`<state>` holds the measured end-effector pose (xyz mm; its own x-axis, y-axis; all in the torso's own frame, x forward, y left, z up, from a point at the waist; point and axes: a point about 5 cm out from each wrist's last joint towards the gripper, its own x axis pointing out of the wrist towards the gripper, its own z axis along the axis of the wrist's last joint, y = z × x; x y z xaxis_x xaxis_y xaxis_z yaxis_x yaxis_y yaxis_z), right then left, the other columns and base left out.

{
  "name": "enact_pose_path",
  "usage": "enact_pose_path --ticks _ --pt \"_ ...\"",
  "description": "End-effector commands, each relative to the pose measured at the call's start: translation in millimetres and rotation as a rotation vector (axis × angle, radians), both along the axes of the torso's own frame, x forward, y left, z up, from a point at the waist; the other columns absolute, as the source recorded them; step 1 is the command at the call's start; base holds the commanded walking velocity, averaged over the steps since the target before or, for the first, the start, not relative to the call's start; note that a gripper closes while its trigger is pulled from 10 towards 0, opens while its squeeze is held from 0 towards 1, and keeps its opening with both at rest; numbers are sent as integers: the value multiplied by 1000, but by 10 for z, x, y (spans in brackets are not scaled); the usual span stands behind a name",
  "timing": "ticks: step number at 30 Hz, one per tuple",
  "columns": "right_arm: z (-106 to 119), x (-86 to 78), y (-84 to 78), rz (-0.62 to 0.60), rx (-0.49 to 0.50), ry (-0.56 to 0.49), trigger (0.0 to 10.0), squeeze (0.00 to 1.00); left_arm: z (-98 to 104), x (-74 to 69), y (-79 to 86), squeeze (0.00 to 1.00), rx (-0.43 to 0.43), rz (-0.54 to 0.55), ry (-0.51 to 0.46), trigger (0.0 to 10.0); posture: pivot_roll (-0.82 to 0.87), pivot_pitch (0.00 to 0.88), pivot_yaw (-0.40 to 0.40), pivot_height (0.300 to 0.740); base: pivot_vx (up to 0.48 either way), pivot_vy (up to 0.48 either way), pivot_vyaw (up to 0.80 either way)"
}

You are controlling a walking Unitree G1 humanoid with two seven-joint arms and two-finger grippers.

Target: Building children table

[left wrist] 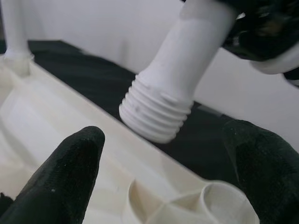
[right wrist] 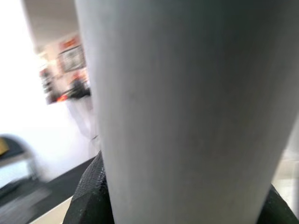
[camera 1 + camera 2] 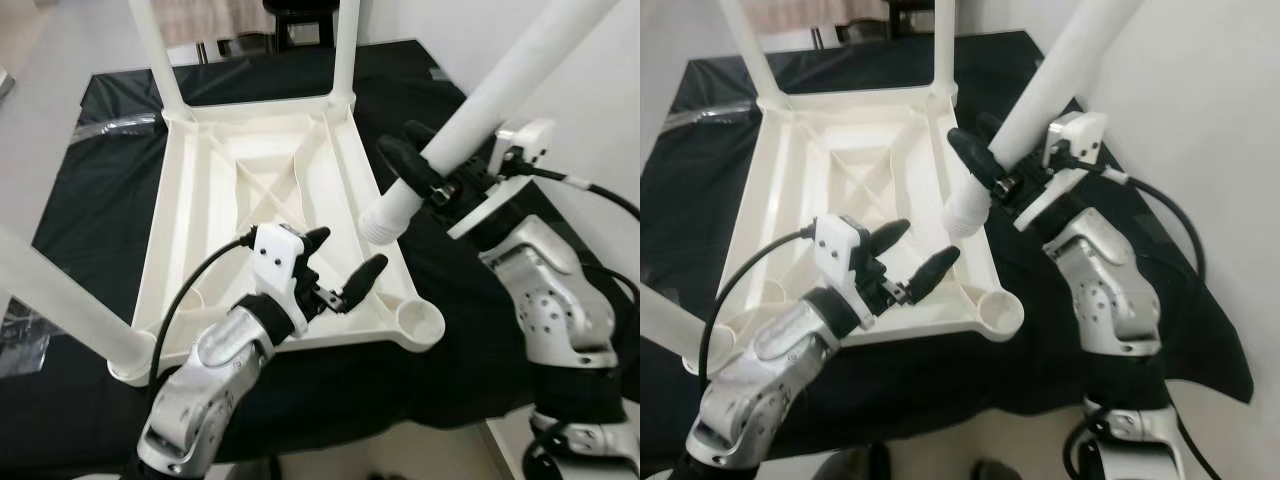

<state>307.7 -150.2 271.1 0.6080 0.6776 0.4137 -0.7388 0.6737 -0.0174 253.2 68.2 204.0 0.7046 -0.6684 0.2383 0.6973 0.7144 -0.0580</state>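
We see the white plastic tabletop (image 3: 270, 190) lying upside down, three legs standing in its corner sockets, and the near-right socket (image 3: 421, 322) open. A fourth leg (image 3: 478, 112) tilts above it, threaded end down.

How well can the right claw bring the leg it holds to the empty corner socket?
Probably yes: the right claw grips the leg, whose threaded end hangs near the empty socket. The open left claw is close beside.
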Motion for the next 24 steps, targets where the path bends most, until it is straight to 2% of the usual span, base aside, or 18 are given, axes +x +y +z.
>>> enact_pose_path --ticks 1,4,8,9,13,18,24 --pt "19 -40 31 43 -17 -13 10000 0 -52 -26 -16 0 18 -5 22 10000 3 193 -31 740 0 0 0" --pt "3 -66 52 91 -46 -13 10000 0 -100 -59 -32 0 38 -34 40 10000 5 194 -30 740 0 0 0" --pt "-31 -115 61 185 -116 -6 10000 0 -275 -258 -44 0 114 -187 102 10000 9 199 -30 740 0 0 0" --pt "-31 -115 61 185 -116 -6 10000 0 -275 -258 -44 0 114 -187 102 10000 9 199 -30 740 0 0 0" --pt "-59 -152 4 255 -166 3 10000 0 -353 -438 29 0 193 -307 134 10000 16 206 -33 740 0 0 0" --pt "-44 -134 -84 243 -186 8 10000 0 -308 -440 150 0 202 -263 121 10000 19 212 -32 740 0 0 0" --pt "-42 -147 -134 247 -202 9 10000 0 -288 -501 214 0 196 -270 125 10000 23 216 -26 740 0 -466 0"
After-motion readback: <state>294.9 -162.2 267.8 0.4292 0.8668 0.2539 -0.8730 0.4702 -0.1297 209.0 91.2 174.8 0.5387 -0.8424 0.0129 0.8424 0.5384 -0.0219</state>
